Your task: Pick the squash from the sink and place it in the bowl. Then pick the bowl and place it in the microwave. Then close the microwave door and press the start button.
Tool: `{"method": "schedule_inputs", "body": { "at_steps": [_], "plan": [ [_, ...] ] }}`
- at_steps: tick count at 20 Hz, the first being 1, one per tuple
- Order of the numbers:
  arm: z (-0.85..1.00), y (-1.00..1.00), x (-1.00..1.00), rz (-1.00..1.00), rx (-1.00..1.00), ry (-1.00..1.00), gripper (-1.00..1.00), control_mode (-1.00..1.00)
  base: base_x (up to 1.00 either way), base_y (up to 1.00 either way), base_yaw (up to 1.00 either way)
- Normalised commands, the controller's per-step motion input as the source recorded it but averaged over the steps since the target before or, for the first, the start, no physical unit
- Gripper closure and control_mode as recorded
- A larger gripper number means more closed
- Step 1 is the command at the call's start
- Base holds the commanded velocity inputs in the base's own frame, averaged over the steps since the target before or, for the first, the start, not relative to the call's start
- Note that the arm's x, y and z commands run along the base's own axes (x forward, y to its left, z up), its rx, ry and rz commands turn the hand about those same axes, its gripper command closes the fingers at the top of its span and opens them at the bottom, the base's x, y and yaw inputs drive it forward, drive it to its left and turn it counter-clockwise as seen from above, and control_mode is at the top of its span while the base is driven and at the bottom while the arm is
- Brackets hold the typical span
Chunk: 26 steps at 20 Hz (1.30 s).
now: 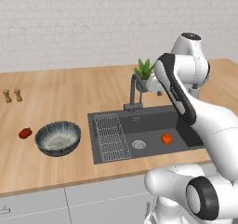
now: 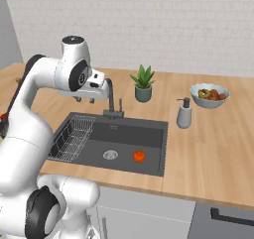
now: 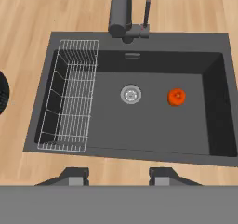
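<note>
White brick wall, light wood countertop, pale grey cabinet fronts below, even light

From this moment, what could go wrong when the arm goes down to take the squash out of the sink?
1. The squash is small and round on the flat sink floor, so the open gripper might push it and let it roll away.
2. The faucet stands close beside the gripper; the hand may hit it on the way down.
3. The bowl lies beyond the wire rack, so the carry could clip it.
</note>
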Motion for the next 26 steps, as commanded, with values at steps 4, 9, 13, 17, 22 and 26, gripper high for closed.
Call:
{"method": "schedule_inputs", "body": {
  "at_steps": [4,9,13,17,22,26],
  "plan": [
    [0.0,0.0,-0.57,0.02,0.0,-0.1,-1.0,-1.0,0.0,0.0,0.0],
    [-0.03,-0.18,-1.0,-0.01,0.0,-0.11,-1.0,-1.0,0.0,0.0,0.0],
    [-0.45,-0.41,-0.28,0.0,-0.07,0.0,-1.0,-1.0,0.0,0.0,0.0],
    [-0.39,-0.4,0.0,0.0,-0.08,0.0,-1.0,-1.0,0.0,0.0,0.0],
    [-0.31,-0.39,0.08,0.0,-0.06,0.0,-1.0,-1.0,0.0,0.0,0.0],
    [-0.35,-0.43,0.25,0.0,0.0,0.0,-1.0,-1.0,0.0,0.0,0.0]
  ]
}}
